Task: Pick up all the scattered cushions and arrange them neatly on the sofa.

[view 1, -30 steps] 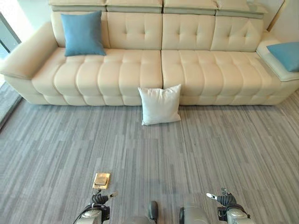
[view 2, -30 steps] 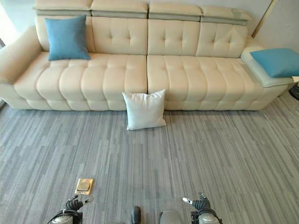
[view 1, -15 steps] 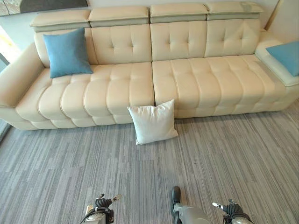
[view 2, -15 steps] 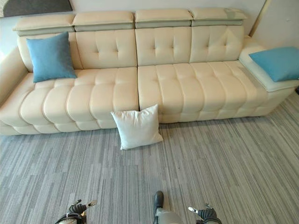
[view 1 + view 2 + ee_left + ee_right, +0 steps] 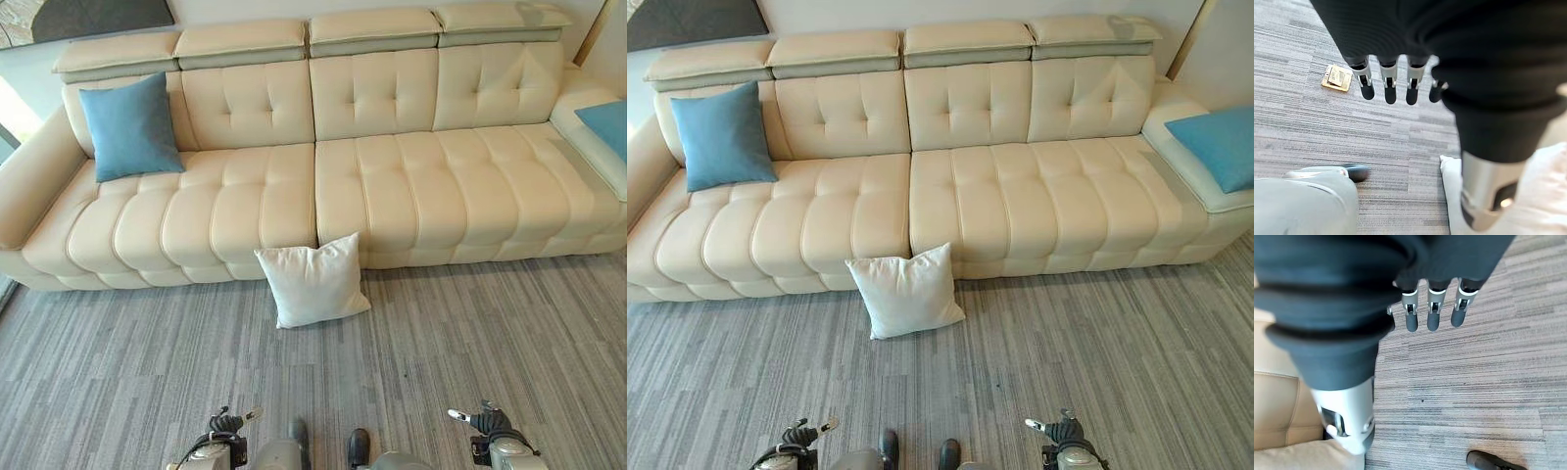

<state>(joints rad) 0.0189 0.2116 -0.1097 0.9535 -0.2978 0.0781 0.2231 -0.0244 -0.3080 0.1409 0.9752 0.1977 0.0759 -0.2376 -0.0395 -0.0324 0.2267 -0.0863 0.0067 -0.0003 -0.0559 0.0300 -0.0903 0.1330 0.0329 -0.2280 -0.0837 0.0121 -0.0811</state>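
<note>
A white cushion point(image 5: 313, 282) is standing on the grey carpet, leaning back against the front of the cream sofa point(image 5: 392, 186) near its middle seam. A blue cushion point(image 5: 129, 128) is sitting upright at the sofa's left end (a second blue cushion point(image 5: 1223, 145) is lying flat on the right armrest).

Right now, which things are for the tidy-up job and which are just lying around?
For the job:
- white cushion on the floor, leaning against the sofa front
- blue cushion at the sofa's left end
- second blue cushion at its right end
- cream sofa
- left robot hand and right robot hand, both open and empty

Just lying about:
- brass floor plate
- grey carpet
</note>
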